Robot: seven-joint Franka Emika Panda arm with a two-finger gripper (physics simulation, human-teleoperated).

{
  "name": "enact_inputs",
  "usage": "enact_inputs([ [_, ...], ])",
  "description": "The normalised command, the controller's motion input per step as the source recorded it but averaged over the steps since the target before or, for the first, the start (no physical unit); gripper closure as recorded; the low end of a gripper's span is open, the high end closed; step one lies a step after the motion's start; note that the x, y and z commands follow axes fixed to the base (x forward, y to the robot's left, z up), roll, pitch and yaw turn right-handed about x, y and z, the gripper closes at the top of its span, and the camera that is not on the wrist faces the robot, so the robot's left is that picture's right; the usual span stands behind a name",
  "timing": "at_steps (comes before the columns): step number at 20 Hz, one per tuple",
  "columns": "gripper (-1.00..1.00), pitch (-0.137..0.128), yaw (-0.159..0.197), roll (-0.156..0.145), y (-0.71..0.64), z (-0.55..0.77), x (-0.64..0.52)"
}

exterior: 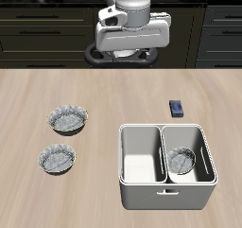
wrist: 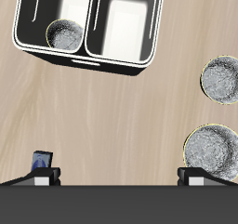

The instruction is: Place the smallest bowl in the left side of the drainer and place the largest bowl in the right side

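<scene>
The smallest bowl lies inside the drainer, in one compartment. The largest bowl sits on the desk, well apart from the raised gripper; its fingers are spread, holding nothing.

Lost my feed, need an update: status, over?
Gripper raised at table's back, holding nothing, jaws unclear. Smallest bowl in the drainer. Largest bowl on table, path clear.

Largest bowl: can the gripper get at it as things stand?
Probably yes. The largest bowl lies on open table, apart from the other wide bowl, with nothing over it; the gripper hangs open above the table's back.
</scene>
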Motion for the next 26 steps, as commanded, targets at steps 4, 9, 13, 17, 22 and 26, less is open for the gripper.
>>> enact_inputs([
  [4,-1.00,-0.022,-0.054,-0.073,-0.42,0.00,-0.13],
  [9,-1.00,0.021,-0.040,0.017,-0.26,-0.03,-0.16],
  [13,-1.00,0.023,0.026,0.043,-0.25,-0.13,-0.17],
  [17,-1.00,0.028,-0.082,-0.023,-0.44,-0.04,-0.07],
  [22,-1.00,0.006,0.016,0.001,-0.25,-0.14,-0.12],
  [26,-1.00,0.000,-0.036,-0.014,-0.37,-0.04,-0.14],
])
